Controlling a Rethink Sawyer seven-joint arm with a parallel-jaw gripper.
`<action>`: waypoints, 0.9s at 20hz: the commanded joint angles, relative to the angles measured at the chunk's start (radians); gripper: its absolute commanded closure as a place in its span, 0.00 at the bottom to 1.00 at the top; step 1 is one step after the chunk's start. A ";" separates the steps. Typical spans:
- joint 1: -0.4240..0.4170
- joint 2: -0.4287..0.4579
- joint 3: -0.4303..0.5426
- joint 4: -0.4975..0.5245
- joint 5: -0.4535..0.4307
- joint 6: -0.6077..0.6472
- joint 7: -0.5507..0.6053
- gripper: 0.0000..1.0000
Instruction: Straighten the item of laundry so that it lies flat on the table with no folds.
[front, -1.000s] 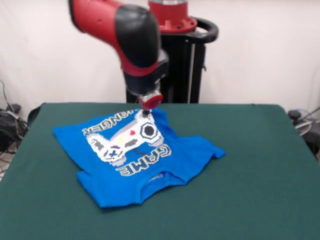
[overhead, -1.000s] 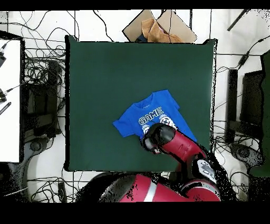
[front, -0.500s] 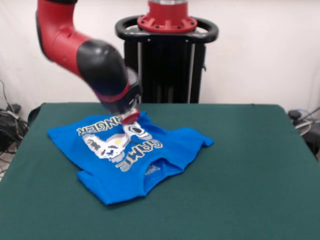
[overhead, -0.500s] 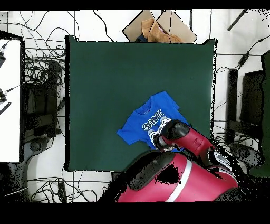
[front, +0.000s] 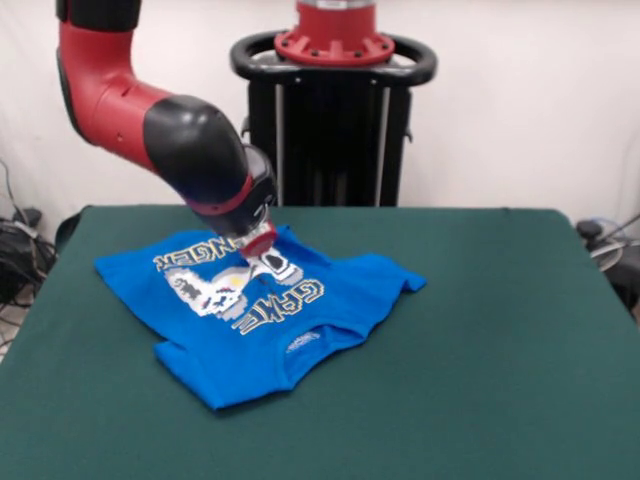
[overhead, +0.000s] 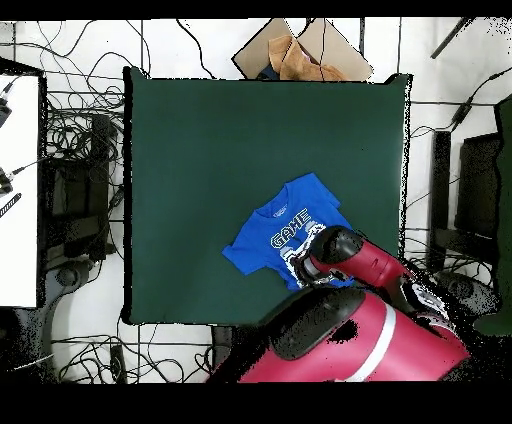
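The table (front: 500, 330), covered in dark green cloth, fills the lower part of the front view. Nearest the camera on it lies the neck end of the blue T-shirt (front: 250, 330), its collar opening facing forward and a small label showing inside it. The shirt sits left of the table's middle in this view, and it is not flat — the hem side bunches, one sleeve juts out to the right with a creased edge, and the left side spreads wider toward the table's left border. The print reads upside down from here: "GAME" in yellow-white lettering nearer, a white-grey pixel controller behind it, and more lettering along the far edge.

Farther back, the gripper (front: 262, 243) comes down onto the shirt's upper middle, just at the controller print, its red-tipped end touching or nearly touching the cloth. Its claw is closed; whether it has any fabric pinched — I cannot tell, since the black wrist housing hides it.

Seen from overhead, the shirt (overhead: 275, 230) lies in the table's (overhead: 200, 150) lower right part, close to the edge by the robot, and the red arm (overhead: 365, 265) covers the shirt's lower right portion.
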 joint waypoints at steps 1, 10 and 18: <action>-0.042 0.095 0.202 -0.033 -0.039 -0.224 -0.076 0.00; 0.113 -0.056 0.074 -0.038 -0.148 -0.299 0.095 0.00; 0.143 -0.053 0.049 -0.060 -0.145 -0.275 0.132 0.00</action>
